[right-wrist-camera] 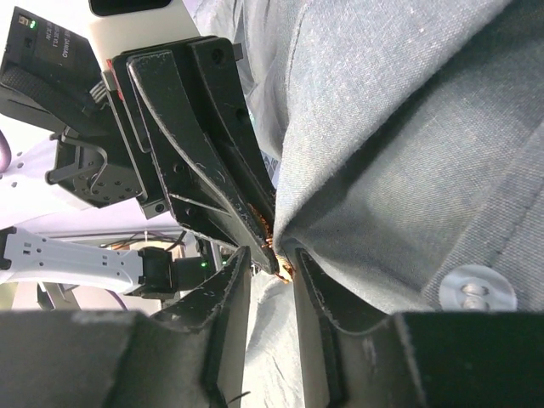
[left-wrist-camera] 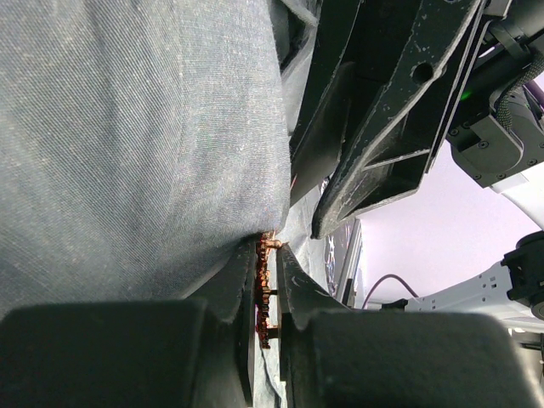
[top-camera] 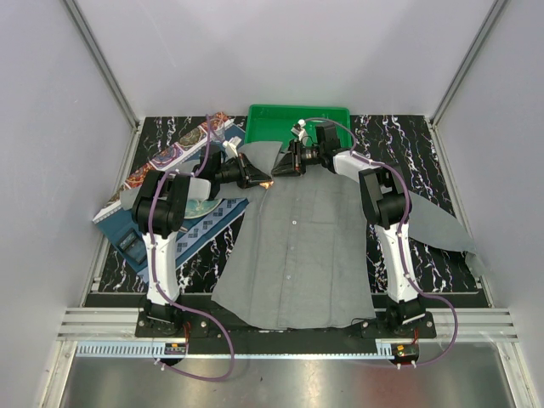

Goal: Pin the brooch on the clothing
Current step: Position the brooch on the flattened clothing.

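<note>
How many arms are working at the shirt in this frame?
2. The left arm reaches the top end of the shirt from the left, jaws shut on the brooch; the right arm faces it, jaws parted at the shirt's edge.

Shirt is matt grey cloth, finely ribbed weave; brooch glints, coppery metal; button shows smooth, pale gloss; left gripper is dull, scuffed black plastic.
</note>
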